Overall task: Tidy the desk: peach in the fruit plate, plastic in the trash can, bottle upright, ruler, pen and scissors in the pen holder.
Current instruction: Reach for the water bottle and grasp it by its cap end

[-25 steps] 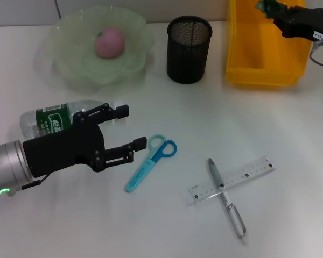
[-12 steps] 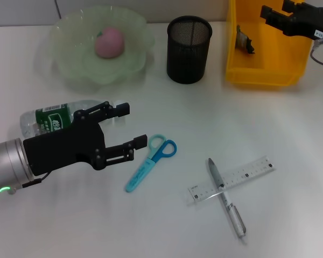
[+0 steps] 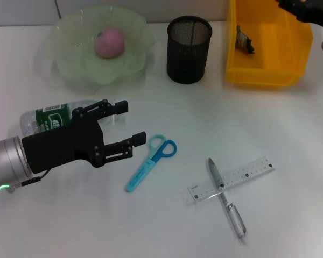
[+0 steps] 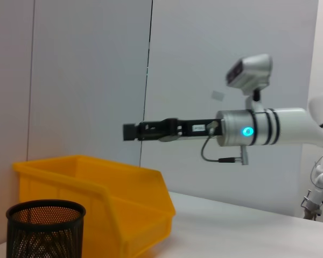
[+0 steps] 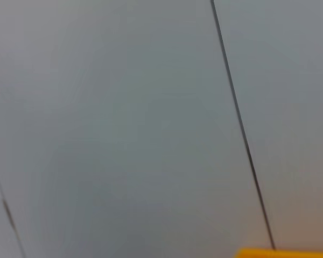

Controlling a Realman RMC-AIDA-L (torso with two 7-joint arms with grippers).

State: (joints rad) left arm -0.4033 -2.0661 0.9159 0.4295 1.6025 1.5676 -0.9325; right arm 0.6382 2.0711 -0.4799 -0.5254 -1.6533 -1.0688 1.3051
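Observation:
The pink peach (image 3: 109, 42) rests in the pale green fruit plate (image 3: 70, 64) at the back left. A scrap of plastic (image 3: 244, 40) lies inside the yellow bin (image 3: 266, 70). The clear bottle (image 3: 46, 120) with a green label lies on its side at the left. My left gripper (image 3: 132, 122) is open beside it, with nothing between its fingers. Blue scissors (image 3: 151, 162) lie just right of that gripper. Farther right, the pen (image 3: 227, 201) crosses the clear ruler (image 3: 234, 178). The black mesh pen holder (image 3: 189, 48) stands at the back. My right gripper (image 3: 307, 8) hovers above the bin's far right corner.
The left wrist view looks across the desk at the right gripper (image 4: 130, 131) stretched out above the yellow bin (image 4: 97, 183), with the pen holder (image 4: 46, 226) in front. A grey wall stands behind the desk.
The right gripper let the plastic drop into the yellow bin, then pulled back toward the far right corner. The left gripper barely shifted.

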